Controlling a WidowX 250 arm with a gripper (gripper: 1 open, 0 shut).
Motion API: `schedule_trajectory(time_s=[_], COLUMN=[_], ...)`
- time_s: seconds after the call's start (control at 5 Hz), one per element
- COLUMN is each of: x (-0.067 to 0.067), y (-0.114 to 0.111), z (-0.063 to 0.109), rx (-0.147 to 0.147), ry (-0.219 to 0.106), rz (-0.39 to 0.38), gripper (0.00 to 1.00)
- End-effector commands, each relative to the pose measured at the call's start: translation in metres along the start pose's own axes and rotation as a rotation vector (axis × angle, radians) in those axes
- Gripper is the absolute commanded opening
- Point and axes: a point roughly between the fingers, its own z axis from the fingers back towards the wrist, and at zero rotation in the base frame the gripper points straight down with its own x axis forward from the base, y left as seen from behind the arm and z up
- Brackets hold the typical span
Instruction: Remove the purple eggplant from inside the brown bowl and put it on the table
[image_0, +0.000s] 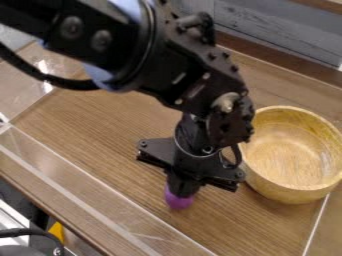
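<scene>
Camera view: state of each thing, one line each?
purple eggplant: out of the bowl, low at the table beside it, under the gripper; whether it rests on the wood can't be told.
brown bowl: upright, nothing seen inside.
gripper: pointing down over the eggplant, fingers shut; grip on the eggplant can't be confirmed.
table: carries the bowl.

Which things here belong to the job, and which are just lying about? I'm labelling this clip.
Part of the job:
- purple eggplant, out of the bowl, under the gripper
- brown bowl, nothing inside
- table

Just there:
- clear acrylic wall along the table's edge
</scene>
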Motion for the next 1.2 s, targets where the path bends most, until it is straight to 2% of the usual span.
schedule_trajectory(time_s=[0.0, 0.4, 0.6, 0.8, 1.0], x=[-0.007, -0.017, -0.016, -0.015, -0.005], y=[0.003, 0.012, 0.013, 0.015, 0.002], z=[-0.014, -0.015, -0.007, 0.001, -0.004], rx=[0.044, 0.067, 0.083, 0.099, 0.111], ry=[0.045, 0.064, 0.08, 0.097, 0.101], rz=[-0.017, 0.053, 0.136, 0.219, 0.281], gripper=[0.0, 0.0, 0.0, 0.0, 0.0])
